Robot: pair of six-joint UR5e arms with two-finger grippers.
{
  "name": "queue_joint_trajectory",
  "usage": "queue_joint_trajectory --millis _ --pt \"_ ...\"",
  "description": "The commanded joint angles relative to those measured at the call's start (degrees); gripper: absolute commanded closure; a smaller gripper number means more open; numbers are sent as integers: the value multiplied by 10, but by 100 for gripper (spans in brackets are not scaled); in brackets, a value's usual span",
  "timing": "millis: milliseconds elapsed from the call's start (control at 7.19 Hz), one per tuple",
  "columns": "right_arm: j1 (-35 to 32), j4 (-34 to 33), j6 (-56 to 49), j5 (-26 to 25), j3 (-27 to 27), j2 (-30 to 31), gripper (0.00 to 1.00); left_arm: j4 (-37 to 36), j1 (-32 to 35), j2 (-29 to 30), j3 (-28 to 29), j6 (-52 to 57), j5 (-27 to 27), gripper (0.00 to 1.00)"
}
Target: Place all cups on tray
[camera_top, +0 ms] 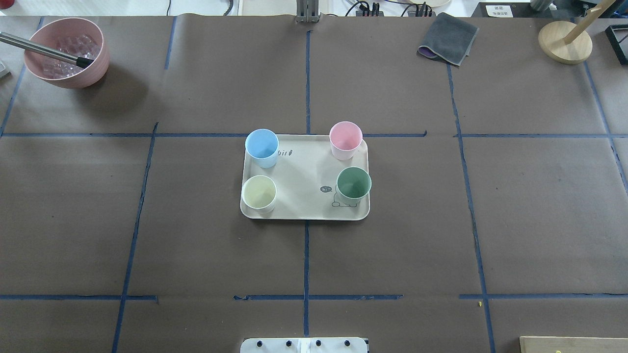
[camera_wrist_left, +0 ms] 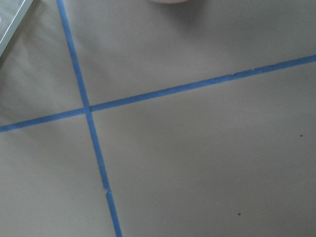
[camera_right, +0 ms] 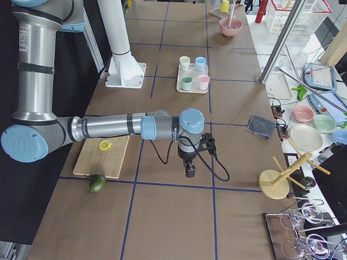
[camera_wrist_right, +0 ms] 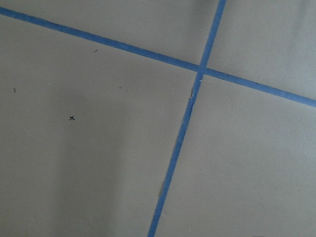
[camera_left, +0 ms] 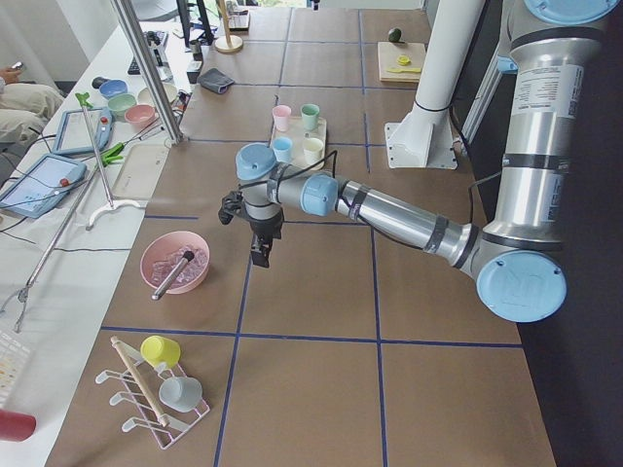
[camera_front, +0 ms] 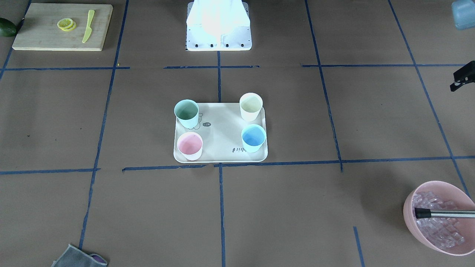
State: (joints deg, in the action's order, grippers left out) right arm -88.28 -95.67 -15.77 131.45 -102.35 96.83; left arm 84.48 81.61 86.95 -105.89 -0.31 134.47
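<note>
The cream-beige tray (camera_front: 222,139) lies at the table's middle, also in the overhead view (camera_top: 304,181). All four cups stand upright on it, one near each corner: mint green (camera_front: 186,113), cream-yellow (camera_front: 251,106), pale pink (camera_front: 190,145), light blue (camera_front: 254,137). My left gripper (camera_left: 261,255) hangs above bare table between the tray and the pink bowl, far from the cups. My right gripper (camera_right: 190,172) hangs above bare table near the cutting board. I cannot tell whether either is open or shut. Both wrist views show mostly paper and blue tape.
A pink bowl (camera_front: 410,207) of ice cubes with a metal utensil stands on the robot's far left. A wooden cutting board (camera_front: 44,37) with lemon slices and a knife, and an avocado (camera_front: 6,27), lie near right. A grey cloth (camera_top: 447,38) lies far right.
</note>
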Motion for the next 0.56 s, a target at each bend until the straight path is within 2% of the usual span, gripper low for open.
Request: queue_joint_trajectory --millis 0,139,417 --pt "-58 -3 -79 2 50 4 0 5 34 -60 -8 12 14 0" --pt "-61 -5 -71 13 51 10 1 3 59 -63 3 11 14 0" --pt "-63 0 -34 13 58 12 1 3 61 -76 19 12 17 0"
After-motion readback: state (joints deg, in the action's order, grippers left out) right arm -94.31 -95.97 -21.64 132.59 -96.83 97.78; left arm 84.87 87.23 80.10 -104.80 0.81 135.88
